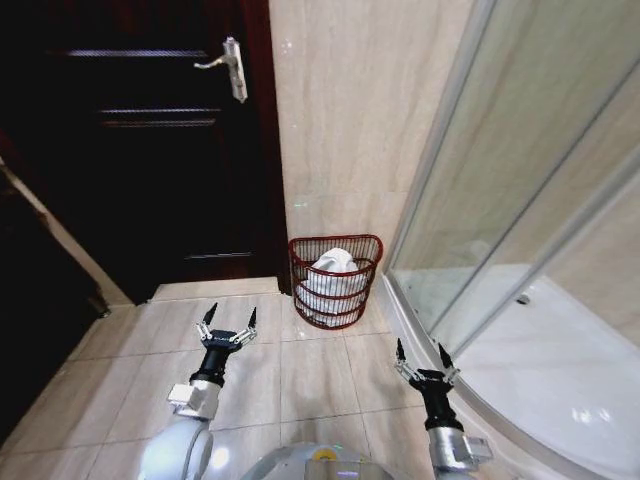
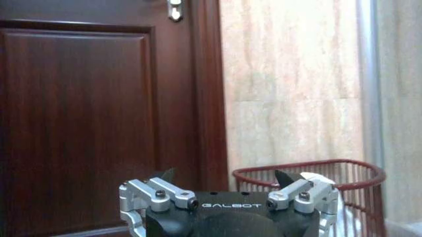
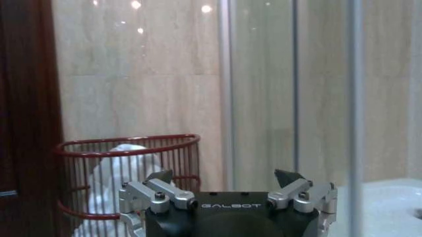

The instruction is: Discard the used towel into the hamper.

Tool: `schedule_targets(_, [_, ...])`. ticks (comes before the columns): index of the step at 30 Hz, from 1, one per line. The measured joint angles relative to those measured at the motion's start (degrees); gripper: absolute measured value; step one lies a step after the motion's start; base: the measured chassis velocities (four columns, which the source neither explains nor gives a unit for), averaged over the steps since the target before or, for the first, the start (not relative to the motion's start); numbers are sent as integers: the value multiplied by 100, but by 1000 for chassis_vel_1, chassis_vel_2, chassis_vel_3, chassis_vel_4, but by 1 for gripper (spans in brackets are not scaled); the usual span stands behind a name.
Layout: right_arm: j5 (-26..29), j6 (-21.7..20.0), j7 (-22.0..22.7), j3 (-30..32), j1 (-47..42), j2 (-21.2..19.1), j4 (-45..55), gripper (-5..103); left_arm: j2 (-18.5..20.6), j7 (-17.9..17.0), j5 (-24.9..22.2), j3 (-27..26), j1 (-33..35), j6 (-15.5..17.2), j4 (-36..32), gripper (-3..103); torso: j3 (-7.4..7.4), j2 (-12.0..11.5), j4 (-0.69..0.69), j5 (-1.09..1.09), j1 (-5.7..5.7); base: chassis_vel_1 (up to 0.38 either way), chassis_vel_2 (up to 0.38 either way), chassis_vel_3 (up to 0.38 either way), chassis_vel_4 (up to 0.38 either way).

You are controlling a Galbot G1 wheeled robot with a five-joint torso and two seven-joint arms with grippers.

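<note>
Head view: the small dark red wire hamper (image 1: 336,283) with thin vertical bars stands on the beige tiled floor (image 1: 300,370) against the marble wall, between the dark wooden door (image 1: 150,150) and the glass shower enclosure (image 1: 520,200). A crumpled white towel (image 1: 333,268) lies inside it. The left hand (image 1: 229,322) and the right hand (image 1: 420,355) hover low over the floor, well short of the hamper, each empty with fingers spread wide.
</note>
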Motion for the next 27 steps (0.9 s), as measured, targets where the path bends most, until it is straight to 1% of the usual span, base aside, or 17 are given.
schedule_targets(2, [-22, -16, 12, 3, -9, -2, 3, 100, -5, 0, -4, 5, -13, -9, 3, 100, -2, -2, 0, 0, 0, -57, -59, -61, -54])
schedule_targets(5, [-133, -217, 140, 15, -57, -21, 59, 100, -15, -27, -27, 10, -33, -10, 4, 100, -4, -4, 0, 0, 0, -23, -23, -21, -34])
schedule_targets(12, [-254, -356, 244, 2, -114, -50, 158, 100, -25, -30, -34, 10, -26, -22, 23, 100, -2, -4, 1, 0, 0, 0, 0, 0, 0])
schedule_targets(18, [-269, -368, 307, -8, -137, -53, 173, 100, -46, -22, -35, 18, -21, -73, 26, 100, 1, 0, 1, 0, 0, 69, -70, -68, 63])
schedule_targets(27, [-270, -276, 343, -8, -190, -86, 154, 100, -108, 102, 46, 44, 5, -94, 17, 100, 4, 6, 1, 0, 0, 121, -114, -123, 114])
